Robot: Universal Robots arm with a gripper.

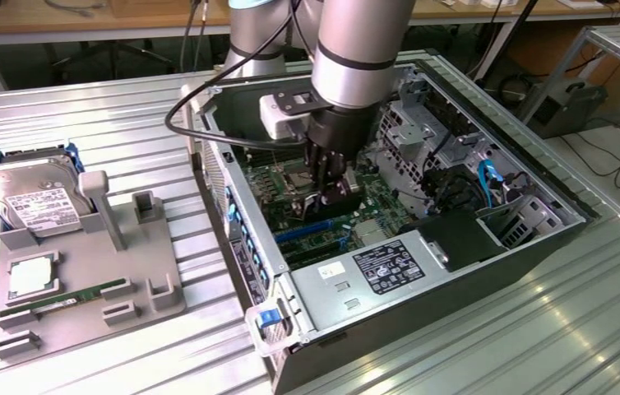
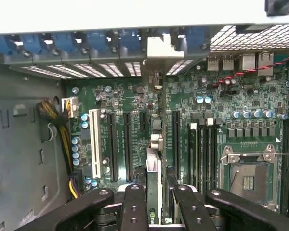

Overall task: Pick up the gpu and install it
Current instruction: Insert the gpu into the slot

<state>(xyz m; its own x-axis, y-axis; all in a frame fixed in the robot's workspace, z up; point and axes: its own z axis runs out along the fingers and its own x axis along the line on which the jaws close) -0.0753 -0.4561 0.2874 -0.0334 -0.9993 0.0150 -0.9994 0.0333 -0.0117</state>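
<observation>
My gripper (image 1: 330, 196) reaches down into the open computer case (image 1: 529, 239), over the green motherboard (image 1: 381, 210). It is shut on the gpu (image 2: 154, 173), a thin card seen edge-on between the two black fingers (image 2: 135, 207). In the wrist view the card runs from the fingers along the board, between the black expansion slots (image 2: 126, 144), towards the case's rear wall. Its pale bracket end (image 2: 160, 47) sits at the rear slot openings. In the exterior view the gpu (image 1: 340, 200) shows as a dark piece under the fingers, just above the blue slots (image 1: 307, 232).
A grey fixture (image 1: 123, 271) at the exterior view's left holds a hard drive (image 1: 30, 202), a square chip (image 1: 30, 276) and a green memory stick (image 1: 74, 296). Inside the case are the power supply (image 1: 392, 267), a white slot (image 2: 94, 144), yellow cables (image 2: 65, 139) and the CPU socket (image 2: 248, 171).
</observation>
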